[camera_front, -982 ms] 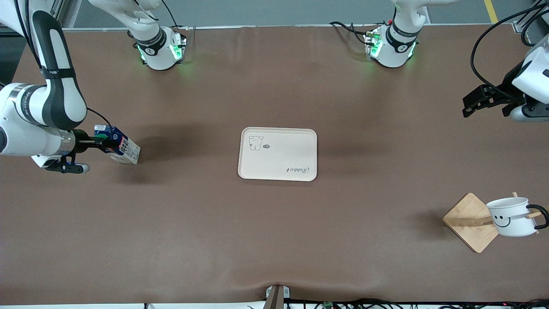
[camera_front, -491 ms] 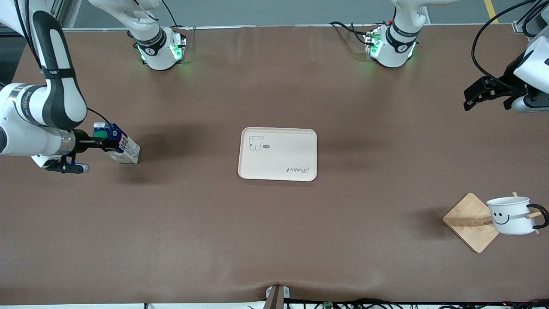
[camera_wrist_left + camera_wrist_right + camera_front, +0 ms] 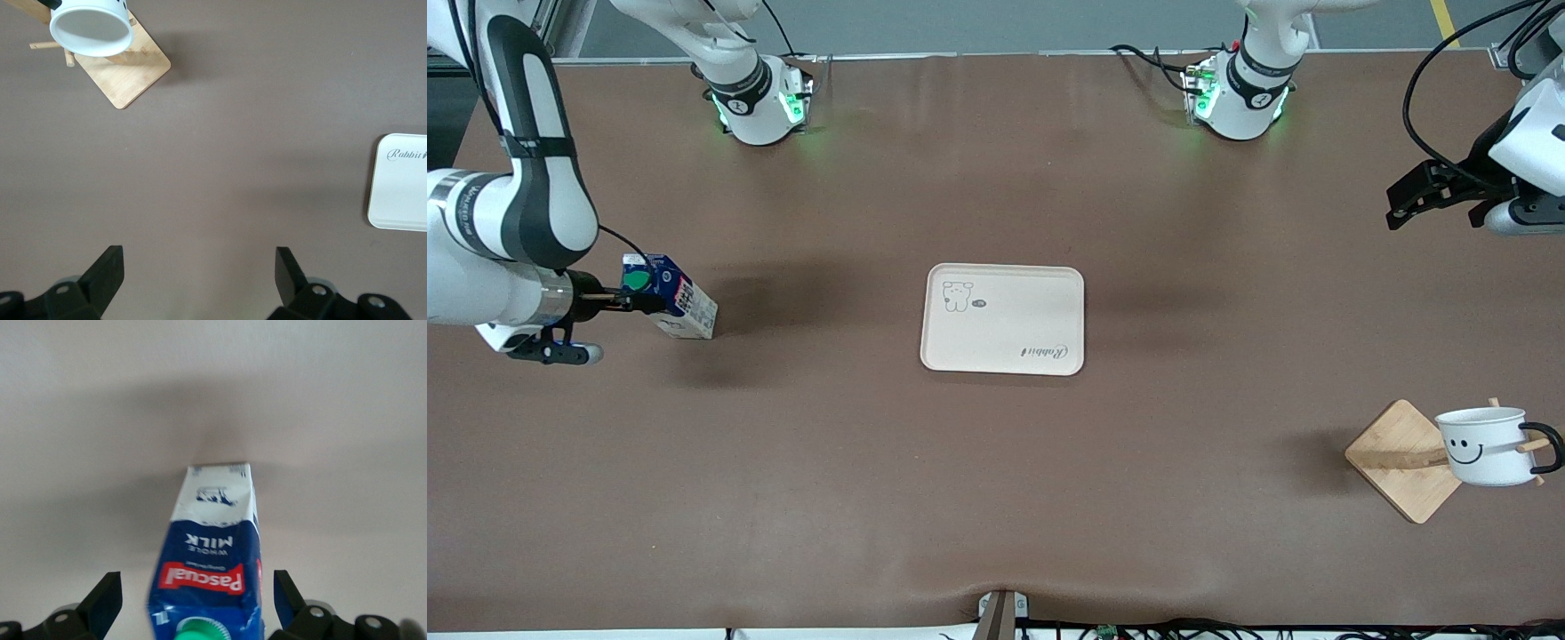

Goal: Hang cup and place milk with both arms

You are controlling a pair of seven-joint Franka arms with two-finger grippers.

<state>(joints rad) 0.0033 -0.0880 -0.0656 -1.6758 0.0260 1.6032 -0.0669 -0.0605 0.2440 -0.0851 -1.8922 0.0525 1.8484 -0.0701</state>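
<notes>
Milk (image 3: 672, 307) upright on the brown table (image 3: 996, 462) toward the right arm's end, well apart from the cream tray (image 3: 1003, 318) at mid-table. Dark blue top, green cap (image 3: 637, 281), red band, white lower part; "Pascual" and "whole milk" legible in the right wrist view (image 3: 212, 570). Right gripper (image 3: 630, 300) level with the carton's top, approached from the table's edge. In the right wrist view, its 2 fingers (image 3: 101, 603) spread wide, 1 on each side of the carton, neither touching it. Carton resting on the table, not lifted.

Cup (image 3: 1487, 447) hung by its black loop handle on a peg of the wooden rack (image 3: 1403, 460), near the left arm's end of the table and nearer the front camera than the tray. Smiley face turned toward the rack's base; open mouth seen from above in the left wrist view (image 3: 92, 29), rack base (image 3: 127, 73) beneath it.

Left gripper (image 3: 1421, 200) up in the air over the left arm's end of the table, clear of cup and rack. Fingers (image 3: 105, 270) spread wide apart, nothing between them, bare tabletop below. Left arm waiting. Corner of the tray, with "Rabbit" lettering, also visible in the left wrist view (image 3: 400, 193).
</notes>
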